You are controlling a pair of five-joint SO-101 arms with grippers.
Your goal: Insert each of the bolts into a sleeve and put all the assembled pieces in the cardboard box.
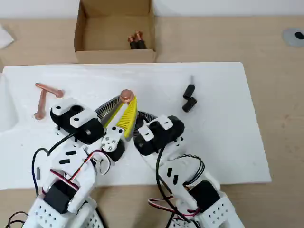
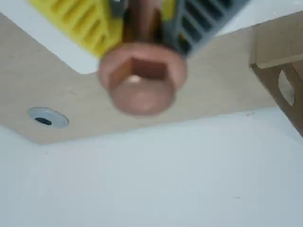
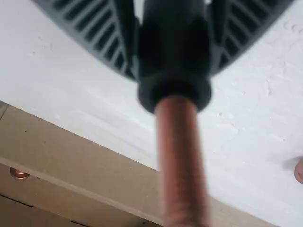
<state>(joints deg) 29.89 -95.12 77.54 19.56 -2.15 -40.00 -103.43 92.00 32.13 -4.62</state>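
Observation:
My left gripper [image 1: 124,103] is shut on a copper bolt [image 1: 126,96] just under its hex head [image 2: 142,78], between a yellow and a grey finger. My right gripper [image 1: 136,118] meets it from the other side, shut on a black sleeve [image 3: 174,71]. The bolt's shaft [image 3: 182,161] sticks out of that sleeve. Both grippers sit over the middle of the white board [image 1: 213,142]. Two loose bolts [image 1: 46,89] lie at the board's far left, and two black sleeves [image 1: 189,97] lie at the right. The cardboard box [image 1: 114,56] behind the board holds assembled pieces [image 1: 135,41].
The wooden table surrounds the white board. A grey disc [image 1: 293,36] sits on the wood at the far right corner. The box wall [image 3: 71,165] rises just beyond the board's back edge. Bare board lies to the right of the arms.

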